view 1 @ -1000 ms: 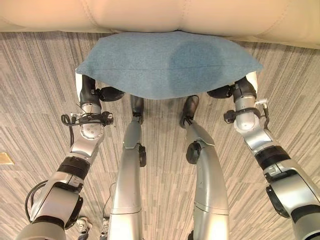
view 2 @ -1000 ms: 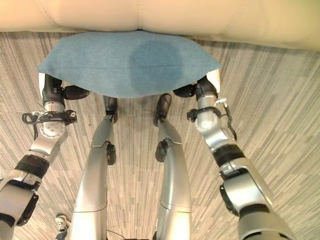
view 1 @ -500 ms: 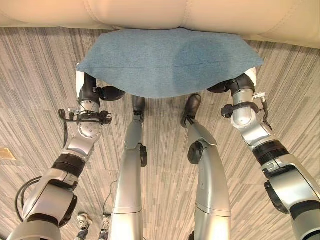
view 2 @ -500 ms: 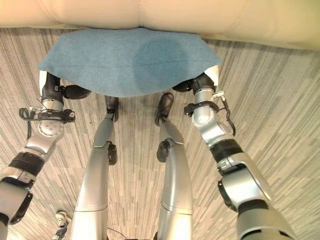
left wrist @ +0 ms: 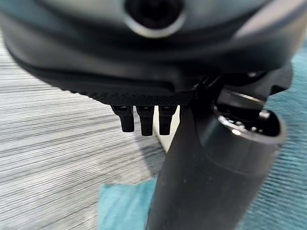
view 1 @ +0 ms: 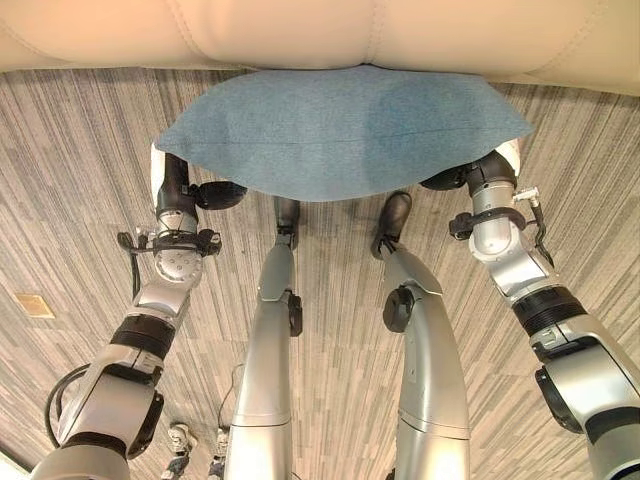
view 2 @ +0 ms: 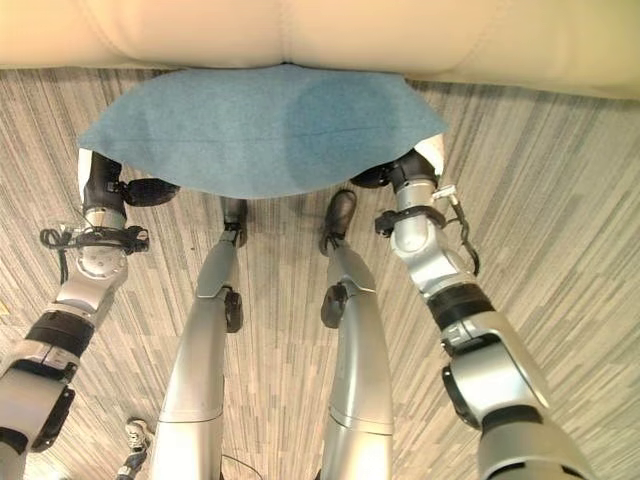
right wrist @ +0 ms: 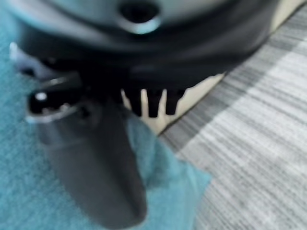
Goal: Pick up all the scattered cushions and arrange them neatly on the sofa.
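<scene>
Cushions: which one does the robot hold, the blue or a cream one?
The blue fabric cushion: the left hand and right hand grip its ends above the grey floor; the cream sofa cushions lie beyond.

A single blue-teal cushion [view 1: 340, 130] of plain woven fabric is held upright above the striped floor, one edge upward and a faint seam line running across it from end to end. It is wide and roughly lens-shaped, tapering to a pointed corner at each end. The left hand [view 1: 205, 192] sits beneath its left end and the right hand [view 1: 455, 178] beneath its right end, so the cushion spans the gap between them; the fingers [left wrist: 141, 120] of each lie against the fabric near a corner. Its far side meets the front of the cream sofa [view 1: 300, 30] beyond the fingers.
</scene>
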